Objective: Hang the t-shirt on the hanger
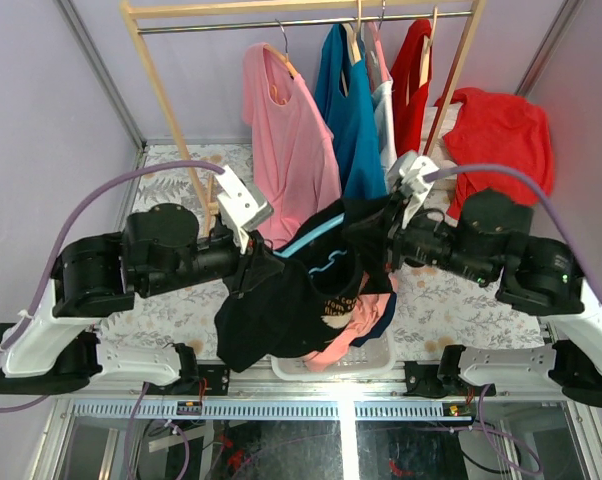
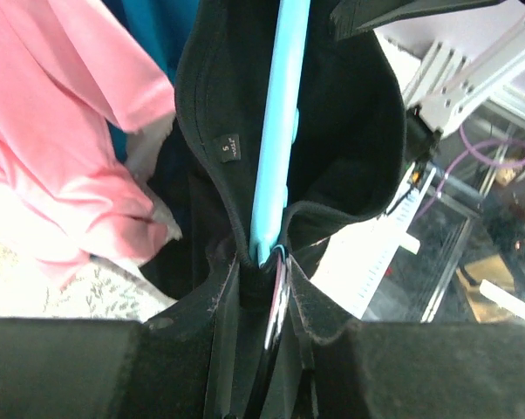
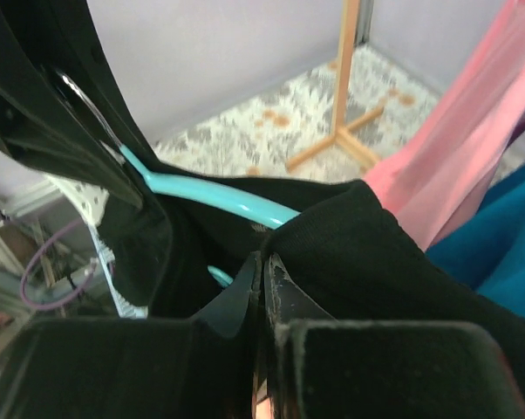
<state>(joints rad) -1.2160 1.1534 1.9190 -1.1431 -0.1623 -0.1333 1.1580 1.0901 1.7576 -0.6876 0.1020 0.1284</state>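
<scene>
From above, you see the black t-shirt (image 1: 266,315) slung in mid-air between your two arms, bunched and sagging toward 6 o'clock, a tan print (image 1: 338,305) showing on a fold near its middle. The light blue hanger (image 1: 311,235) runs through it as a slanted bar, low at 8 o'clock and high at 2 o'clock. The left gripper (image 1: 245,262) meets the bundle at its 9 o'clock end, the right gripper (image 1: 384,242) at its 3 o'clock end. Room is tight at 12 o'clock: a pink t-shirt (image 1: 291,140) and a blue garment (image 1: 353,120) on the wooden rack (image 1: 161,90) hang just behind the hanger, with a red garment (image 1: 496,135) off at 2 o'clock. The shirt's lower folds hang over a white basket (image 1: 331,372) at the near edge; the floral table (image 1: 176,165) shows at 10 o'clock. On your left wrist view, the hanger (image 2: 278,122) drops from 12 o'clock straight into the left gripper (image 2: 264,262), whose fingers are closed on its end along with black cloth; the t-shirt (image 2: 350,113) collar loops around the bar, a size label (image 2: 230,147) reading S at 10 o'clock, the pink t-shirt (image 2: 62,131) close at 9 o'clock. On your right wrist view, the right gripper (image 3: 264,266) is pinched tight on a fold of the t-shirt (image 3: 376,244), the hanger (image 3: 219,196) curving out from under the cloth toward 10 o'clock; the wooden rack (image 3: 345,87) foot stands at 12 o'clock, and the pink t-shirt (image 3: 472,131) and blue garment (image 3: 498,253) crowd the 3 o'clock edge.
</scene>
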